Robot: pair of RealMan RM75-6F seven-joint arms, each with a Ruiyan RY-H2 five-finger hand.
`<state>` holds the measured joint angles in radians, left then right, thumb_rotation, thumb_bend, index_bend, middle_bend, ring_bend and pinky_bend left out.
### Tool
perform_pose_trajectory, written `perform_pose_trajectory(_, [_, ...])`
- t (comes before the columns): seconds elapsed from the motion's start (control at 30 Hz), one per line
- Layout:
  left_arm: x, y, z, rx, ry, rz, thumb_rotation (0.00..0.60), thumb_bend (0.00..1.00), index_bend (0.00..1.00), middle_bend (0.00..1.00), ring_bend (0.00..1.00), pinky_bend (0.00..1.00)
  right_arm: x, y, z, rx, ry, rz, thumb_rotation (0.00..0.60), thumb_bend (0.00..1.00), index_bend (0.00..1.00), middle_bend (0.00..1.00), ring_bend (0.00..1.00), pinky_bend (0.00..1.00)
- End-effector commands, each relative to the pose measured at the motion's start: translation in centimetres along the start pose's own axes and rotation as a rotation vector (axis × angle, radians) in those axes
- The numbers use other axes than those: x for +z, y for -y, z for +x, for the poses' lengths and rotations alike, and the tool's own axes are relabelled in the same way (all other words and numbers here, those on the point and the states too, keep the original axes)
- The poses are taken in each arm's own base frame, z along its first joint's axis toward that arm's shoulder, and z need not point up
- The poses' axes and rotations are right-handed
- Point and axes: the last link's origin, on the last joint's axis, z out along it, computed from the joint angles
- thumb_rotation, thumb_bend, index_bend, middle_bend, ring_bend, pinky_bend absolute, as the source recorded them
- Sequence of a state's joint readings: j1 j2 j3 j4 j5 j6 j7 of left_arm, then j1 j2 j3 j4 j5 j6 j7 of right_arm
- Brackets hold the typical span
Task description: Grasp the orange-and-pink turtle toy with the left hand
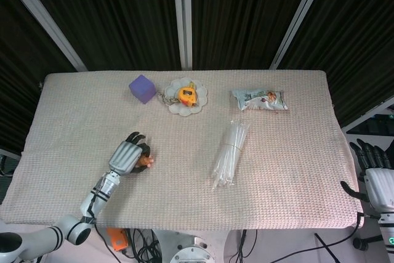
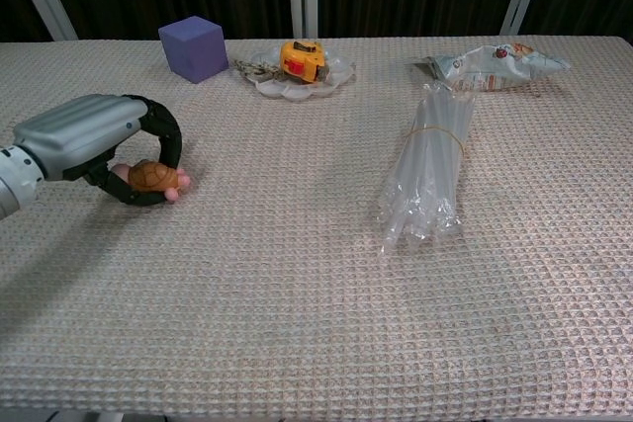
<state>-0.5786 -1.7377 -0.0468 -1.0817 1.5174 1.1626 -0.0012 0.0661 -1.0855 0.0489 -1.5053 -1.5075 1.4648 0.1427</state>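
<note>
The left hand (image 2: pixel 94 140) lies low on the table cloth (image 2: pixel 297 284) at about 8 o'clock, its dark fingers (image 2: pixel 163 145) curled around the orange-and-pink turtle toy (image 2: pixel 148 178) — the toy sits inside that curl, under the palm. At 4 o'clock, off the cloth's edge, the right hand (image 1: pixel 377 183) holds nothing, fingers apart. Farther off, toward 11 o'clock, stands a purple cube (image 2: pixel 193 47).
</note>
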Motion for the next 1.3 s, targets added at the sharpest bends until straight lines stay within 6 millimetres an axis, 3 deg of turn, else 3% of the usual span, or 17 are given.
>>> perform_pose_trajectory(0.03, [0.0,0.0,0.0,0.013,-0.028,-0.008,0.6,0.34,0.81,0.74,0.39,0.25,0.0,0.0,0.0,0.001,0.001,0.001,0.6,0.14,0.0,0.0,0.0,0.0])
perform_pose_trajectory(0.27, [-0.1,-0.1,0.1,0.013,-0.033,-0.009,0.6,0.34,0.85,0.79,0.44,0.27,0.0,0.2,-0.1,0.003,0.0,0.009,0.6,0.14,0.0,0.0,0.0,0.0])
perform_pose_trajectory(0.4, [-0.3,0.3,0.1,-0.006,-0.006,0.003,0.6,0.32,0.81,0.75,0.4,0.25,-0.1,0.2,0.0,0.002,-0.001,0.008,0.6,0.14,0.0,0.0,0.0,0.0])
perform_pose_trajectory(0.47, [-0.5,0.5,0.2,-0.01,0.034,-0.003,0.6,0.26,0.6,0.58,0.27,0.2,-0.1,0.3,0.1,0.002,-0.003,0.009,0.6,0.14,0.0,0.0,0.0,0.0])
perform_pose_trajectory(0.53, [-0.7,0.7,0.5,-0.013,0.048,-0.009,0.6,0.19,0.32,0.32,0.12,0.14,-0.1,0.3,0.2,0.003,-0.005,0.01,0.6,0.14,0.0,0.0,0.0,0.0])
perform_pose_trajectory(0.57, [-0.9,0.8,0.8,-0.015,0.043,-0.008,0.6,0.18,0.23,0.22,0.07,0.12,-0.1,0.3,0.2,0.003,-0.006,0.01,0.6,0.14,0.0,0.0,0.0,0.0])
perform_pose_trajectory(0.67, [-1.2,1.1,1.7,-0.015,0.005,-0.004,0.6,0.14,0.11,0.06,0.0,0.09,-0.1,0.3,0.3,0.004,-0.01,0.011,0.6,0.14,0.0,0.0,0.0,0.0])
perform_pose_trajectory(0.8, [-2.6,2.0,2.9,0.011,-0.027,0.025,0.6,0.13,0.1,0.04,0.0,0.06,-0.2,0.4,0.6,0.007,-0.017,0.011,0.6,0.14,0.0,0.0,0.0,0.0])
perform_pose_trajectory(1.03, [-9.0,4.1,6.0,0.066,-0.096,0.192,0.6,0.13,0.1,0.06,0.0,0.04,-0.2,0.6,0.5,0.023,-0.018,0.019,0.6,0.14,0.0,0.0,0.0,0.0])
perform_pose_trajectory(1.3, [-17.7,8.8,7.8,0.047,-0.088,0.46,0.6,0.13,0.11,0.06,0.0,0.02,-0.1,1.3,-0.3,0.026,-0.003,0.041,0.6,0.13,0.0,0.0,0.0,0.0])
